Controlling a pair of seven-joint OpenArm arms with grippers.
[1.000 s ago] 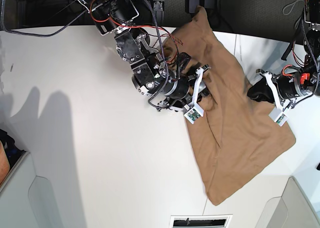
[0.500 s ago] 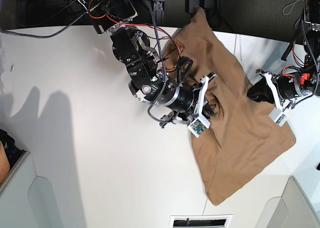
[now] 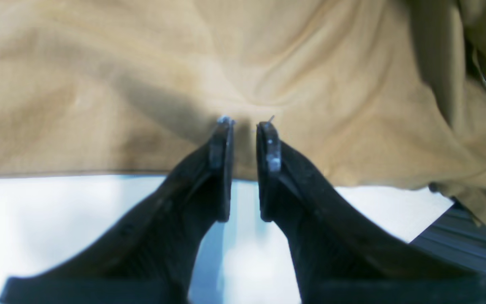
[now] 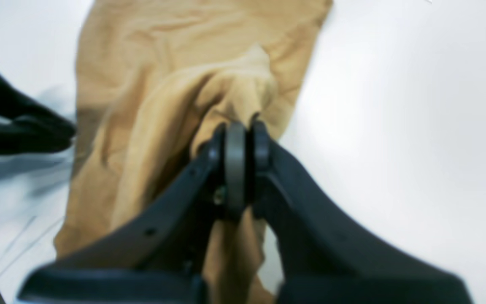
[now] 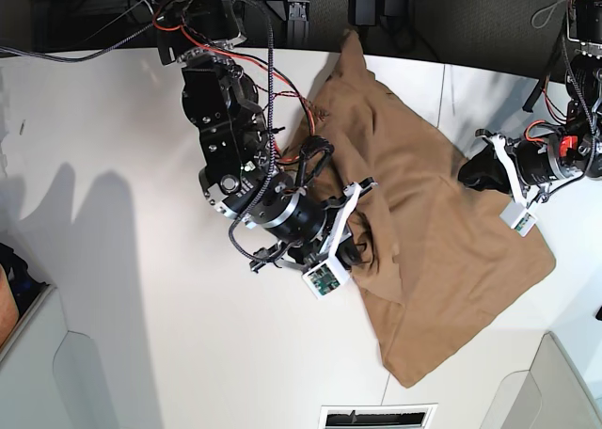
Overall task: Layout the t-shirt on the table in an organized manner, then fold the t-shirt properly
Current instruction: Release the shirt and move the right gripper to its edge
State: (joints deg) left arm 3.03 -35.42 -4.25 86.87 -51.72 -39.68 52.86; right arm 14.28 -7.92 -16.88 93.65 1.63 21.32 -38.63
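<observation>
The tan-brown t-shirt [image 5: 442, 250] lies spread and wrinkled on the right half of the white table [image 5: 141, 288], its top corner hanging over the far edge. My right gripper [image 5: 354, 246] is shut on a bunched fold at the shirt's left edge; the right wrist view shows the fabric [image 4: 141, 63] pinched between the fingertips of this gripper [image 4: 236, 128]. My left gripper [image 5: 472, 177] is at the shirt's right edge. In the left wrist view its fingers [image 3: 245, 126] stand slightly open above the hem of the shirt [image 3: 141, 84], with no cloth between them.
A thin dark seam [image 5: 440, 90] crosses the table under the shirt. Grey bins stand at the front left [image 5: 38, 354] and front right [image 5: 564, 382]. A vent [image 5: 376, 417] sits at the front edge. Cables hang around the right arm [image 5: 235, 119].
My right arm has swung left and toward the front edge, pulling the gripped fold and the shirt's left side with it. My left gripper has barely moved.
</observation>
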